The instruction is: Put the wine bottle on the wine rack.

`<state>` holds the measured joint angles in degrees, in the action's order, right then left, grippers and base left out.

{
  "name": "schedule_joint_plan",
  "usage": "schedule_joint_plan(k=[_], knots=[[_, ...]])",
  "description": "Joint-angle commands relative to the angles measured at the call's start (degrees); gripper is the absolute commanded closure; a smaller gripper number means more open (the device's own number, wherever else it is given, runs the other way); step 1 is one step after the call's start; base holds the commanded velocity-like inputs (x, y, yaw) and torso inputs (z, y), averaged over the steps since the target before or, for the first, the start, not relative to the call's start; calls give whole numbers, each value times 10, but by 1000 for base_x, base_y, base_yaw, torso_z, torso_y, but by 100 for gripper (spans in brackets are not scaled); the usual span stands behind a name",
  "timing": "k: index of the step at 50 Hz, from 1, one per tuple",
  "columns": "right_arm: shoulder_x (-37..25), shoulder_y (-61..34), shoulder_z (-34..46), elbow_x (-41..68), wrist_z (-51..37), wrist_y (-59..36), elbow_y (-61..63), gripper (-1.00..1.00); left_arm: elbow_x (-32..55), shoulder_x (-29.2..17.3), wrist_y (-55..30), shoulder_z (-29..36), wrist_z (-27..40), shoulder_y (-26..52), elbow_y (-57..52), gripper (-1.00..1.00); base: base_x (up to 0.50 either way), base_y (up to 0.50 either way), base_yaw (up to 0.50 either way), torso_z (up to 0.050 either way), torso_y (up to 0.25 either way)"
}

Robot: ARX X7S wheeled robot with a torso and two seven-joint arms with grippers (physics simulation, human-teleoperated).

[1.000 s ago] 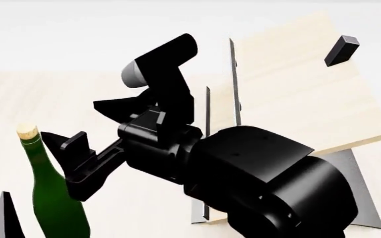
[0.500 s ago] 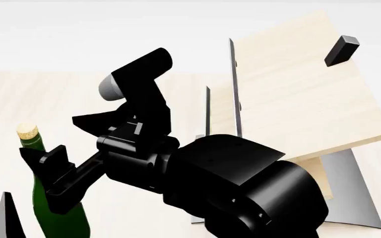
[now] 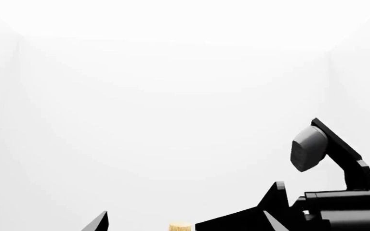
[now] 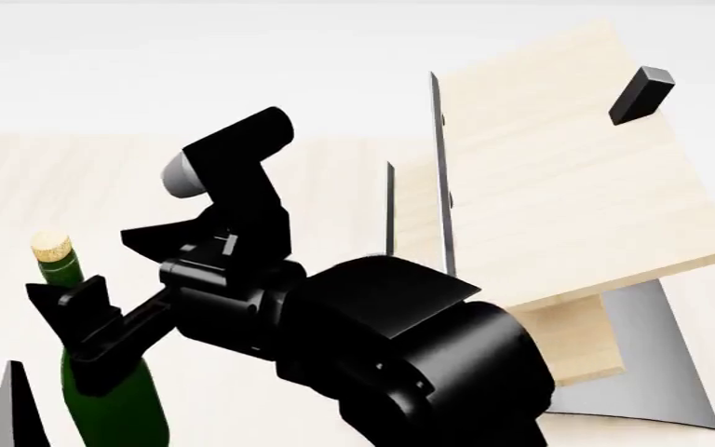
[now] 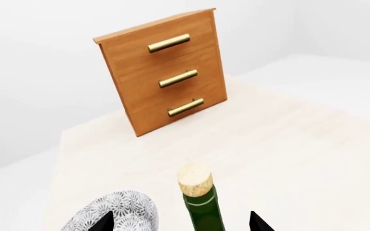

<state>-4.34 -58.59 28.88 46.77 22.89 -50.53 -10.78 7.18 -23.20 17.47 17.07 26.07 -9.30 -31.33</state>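
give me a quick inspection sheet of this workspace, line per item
surface: pale wood tabletop, bare where it shows
wine bottle: upright, cork on, near the head view's left edge, not on the rack
wine rack: two slanted light boards, black peg near the top one's far corner, grey base; no bottle on it
clutter: grey patterned bowl beside the bottle; brown cabinet with three brass handles further back
right gripper: open, a fingertip on each side of the bottle neck, no contact visible
left gripper: open, low beside the bottle, holding nothing
cables: nothing seen
surroundings: plain white walls
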Motion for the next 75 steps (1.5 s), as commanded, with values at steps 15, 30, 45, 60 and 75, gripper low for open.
schedule_joint_plan(k=[15,30,45,60,75], knots=[[38,-28,46,-7,0,102,-125,-100,3,-3,1,3,2,2,4,-100,0,0,0,0,0],[40,-41,112,43,-12,176,-174,-100,5,-5,2,3,4,3,6,-100,0,0,0,0,0],[40,-82,207,131,-24,243,-248,-100,8,-7,3,1,7,4,8,-100,0,0,0,0,0],[38,-93,279,171,-41,295,-265,-100,7,-9,3,2,10,4,6,-100,0,0,0,0,0],[33,-88,298,184,-53,312,-257,100,7,-10,5,5,11,5,8,-100,0,0,0,0,0]])
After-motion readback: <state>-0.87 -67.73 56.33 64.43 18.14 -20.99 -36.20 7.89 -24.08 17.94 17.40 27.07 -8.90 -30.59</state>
